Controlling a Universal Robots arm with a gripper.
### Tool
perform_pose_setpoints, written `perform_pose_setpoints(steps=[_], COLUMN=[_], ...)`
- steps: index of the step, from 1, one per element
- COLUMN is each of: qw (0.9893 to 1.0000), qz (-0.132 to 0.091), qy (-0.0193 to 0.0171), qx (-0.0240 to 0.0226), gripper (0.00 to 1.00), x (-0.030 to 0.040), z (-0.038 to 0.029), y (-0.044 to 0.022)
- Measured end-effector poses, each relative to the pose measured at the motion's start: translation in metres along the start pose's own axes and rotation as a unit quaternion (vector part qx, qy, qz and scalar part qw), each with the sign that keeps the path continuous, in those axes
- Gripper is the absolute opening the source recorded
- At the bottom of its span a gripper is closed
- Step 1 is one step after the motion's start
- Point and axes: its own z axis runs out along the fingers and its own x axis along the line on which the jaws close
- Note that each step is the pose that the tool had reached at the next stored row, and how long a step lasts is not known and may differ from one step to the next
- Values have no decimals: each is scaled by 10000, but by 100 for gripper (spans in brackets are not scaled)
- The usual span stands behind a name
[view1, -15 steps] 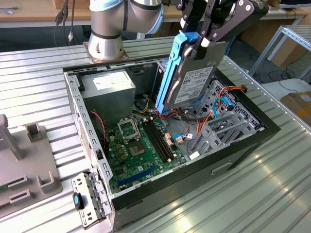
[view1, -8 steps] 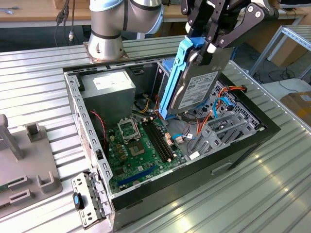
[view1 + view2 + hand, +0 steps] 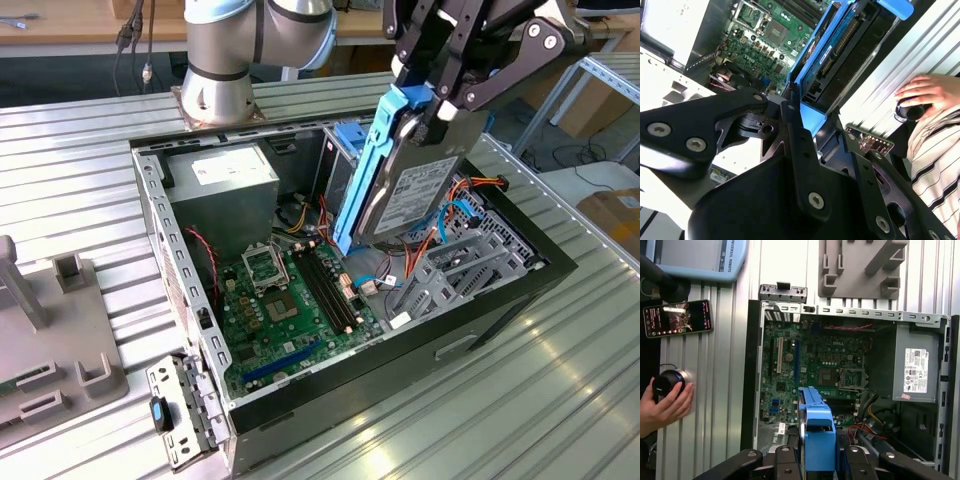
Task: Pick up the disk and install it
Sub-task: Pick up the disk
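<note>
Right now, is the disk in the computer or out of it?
Out. The gripper holds the disk tilted on edge over the open computer case and its green motherboard, not slotted in.

disk (image 3: pixel 415 190) over case (image 3: pixel 150 205) | motherboard (image 3: pixel 280 310) in case | case on table (image 3: pixel 560 400)

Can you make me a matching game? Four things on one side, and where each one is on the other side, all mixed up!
Things
1. grey metal disk in a blue plastic carrier frame
2. grey power-supply box with white label
3. green circuit board
4. person's hand

Places
A. flat on the bottom of the open black computer case
B. on a round black knob
C. clamped in the black gripper, above the case
D. in a corner inside the case

Pairs: 1-C, 2-D, 3-A, 4-B
</note>
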Motion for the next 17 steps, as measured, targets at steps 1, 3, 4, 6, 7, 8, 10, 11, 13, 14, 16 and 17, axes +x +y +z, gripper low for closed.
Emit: perform_pose_setpoints(steps=[1,3,4,6,7,8,10,11,13,14,16,17], qw=[10000,10000,10000,10000,10000,10000,10000,10000,10000,10000,10000,10000], qz=[-1,5,5,4,4,4,5,5,5,5,5,5], qy=[1,1,1,1,1,2,2,2,2,2,2,1], qx=[0,0,0,0,0,-1,0,0,0,0,0,0], gripper=[36,36,36,36,36,36,36,36,36,36,36,36], x=[1,5,7,10,11,11,11,11,11,11,11,11], z=[4,13,14,15,14,13,14,14,14,14,14,14], y=[-2,-93,-139,-213,-231,-241,-241,-242,-242,-242,-242,-243])
